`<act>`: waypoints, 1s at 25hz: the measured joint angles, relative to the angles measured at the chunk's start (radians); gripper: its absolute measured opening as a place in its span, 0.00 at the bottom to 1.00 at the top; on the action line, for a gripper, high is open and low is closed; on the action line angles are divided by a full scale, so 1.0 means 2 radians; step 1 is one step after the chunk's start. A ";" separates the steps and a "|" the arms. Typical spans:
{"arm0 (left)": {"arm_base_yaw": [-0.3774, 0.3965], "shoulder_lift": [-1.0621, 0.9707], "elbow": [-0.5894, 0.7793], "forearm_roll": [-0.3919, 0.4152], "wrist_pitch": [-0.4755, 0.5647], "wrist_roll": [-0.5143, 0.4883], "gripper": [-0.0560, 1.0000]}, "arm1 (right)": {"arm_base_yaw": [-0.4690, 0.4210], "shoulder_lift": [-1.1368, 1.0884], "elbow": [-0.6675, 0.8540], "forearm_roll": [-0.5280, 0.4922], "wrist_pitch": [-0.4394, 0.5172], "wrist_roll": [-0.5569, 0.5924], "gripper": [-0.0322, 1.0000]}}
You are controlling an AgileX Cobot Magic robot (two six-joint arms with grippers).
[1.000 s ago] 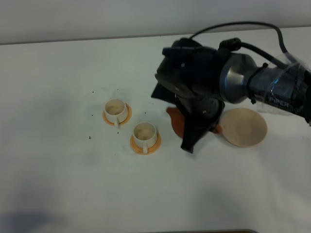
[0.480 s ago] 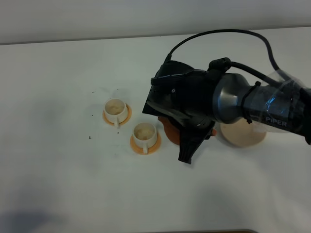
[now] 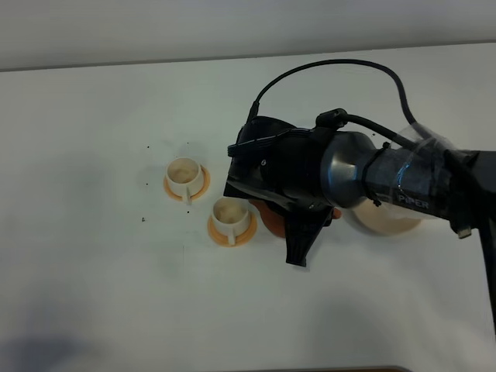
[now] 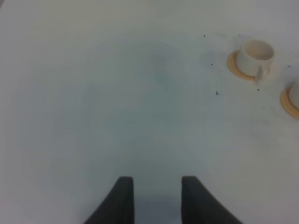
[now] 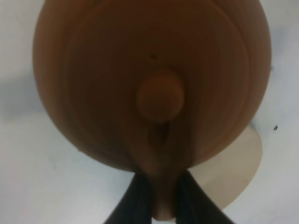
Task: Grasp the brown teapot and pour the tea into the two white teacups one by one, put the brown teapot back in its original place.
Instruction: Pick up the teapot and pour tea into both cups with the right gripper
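Your right gripper (image 5: 161, 189) holds the brown teapot (image 5: 117, 79) by its handle, teacup (image 3: 230, 211) just ahead. Pours and return apparently remain.

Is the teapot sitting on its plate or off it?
Off. The right gripper holds the brown teapot by its handle, away from the plate.

White matte table (image 3: 93, 294), fills most of the overhead view; pale grey wall (image 3: 155, 31) along its far edge; few tiny dark specks (image 3: 143, 219) left of centre; soft even light, diffuse shadows; dim grey shadow patch (image 3: 39, 349) at near left corner; thin dark strip at near edge
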 joint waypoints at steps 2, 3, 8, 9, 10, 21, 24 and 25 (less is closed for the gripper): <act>0.000 0.000 0.000 0.000 0.000 0.000 0.29 | 0.005 0.002 0.000 -0.017 0.000 -0.001 0.12; 0.000 0.000 0.000 0.000 0.000 0.000 0.29 | 0.008 0.003 0.000 -0.024 -0.001 -0.002 0.12; 0.000 0.000 0.000 0.000 0.000 0.000 0.29 | 0.014 0.008 0.000 -0.036 -0.007 -0.005 0.12; 0.000 0.000 0.000 0.000 0.000 0.000 0.29 | 0.014 0.008 0.000 -0.036 -0.008 -0.007 0.12; 0.000 0.000 0.000 0.000 0.000 0.000 0.29 | 0.015 0.008 0.000 -0.040 -0.008 -0.008 0.12; 0.000 0.000 0.000 0.000 0.000 0.000 0.29 | 0.027 0.018 0.000 -0.073 -0.007 -0.024 0.12; 0.000 0.000 0.000 0.000 0.000 0.000 0.29 | 0.027 0.024 0.000 -0.078 -0.006 -0.025 0.12; 0.000 0.000 0.000 0.000 0.000 0.000 0.29 | 0.027 0.024 0.000 -0.081 -0.005 -0.025 0.12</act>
